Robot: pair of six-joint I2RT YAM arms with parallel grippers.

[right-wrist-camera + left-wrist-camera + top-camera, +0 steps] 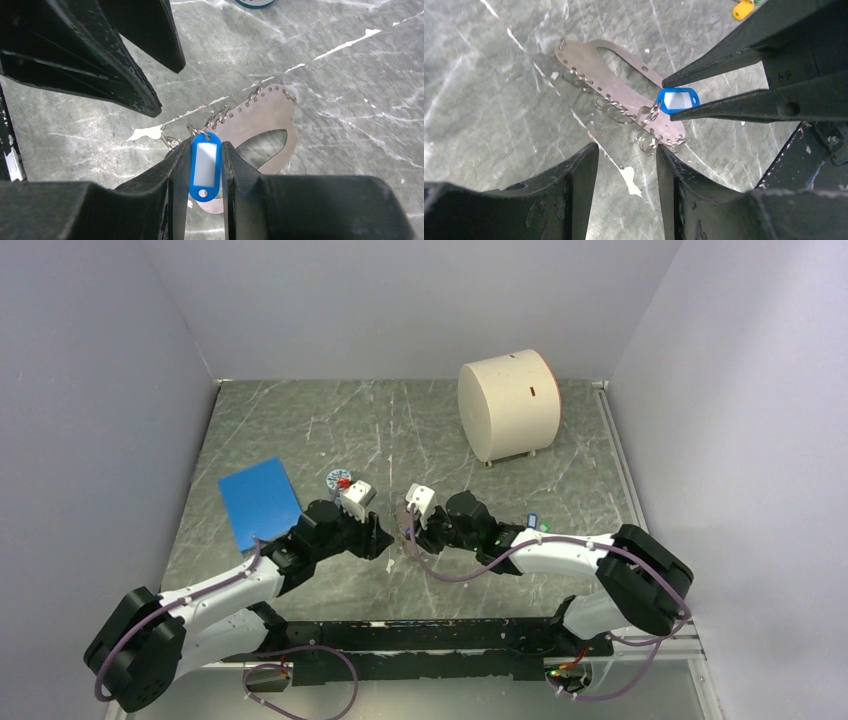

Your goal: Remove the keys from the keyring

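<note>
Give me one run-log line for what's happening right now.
right gripper: shut on blue key | left gripper: open, by keyring end | blue key: ring-linked to keyring | yellow key: loose on table

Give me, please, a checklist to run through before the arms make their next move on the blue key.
1. Right gripper shut on the blue key: ok.
2. Left gripper holding the keyring down: not ok, open, gripping nothing.
3. Keyring flat on the table: not ok, held up by the blue key.
4. Blue key free of its split ring: not ok, linked.
5. Split ring pried open: cannot tell.
6. Yellow key clear of the work: ok.
</note>
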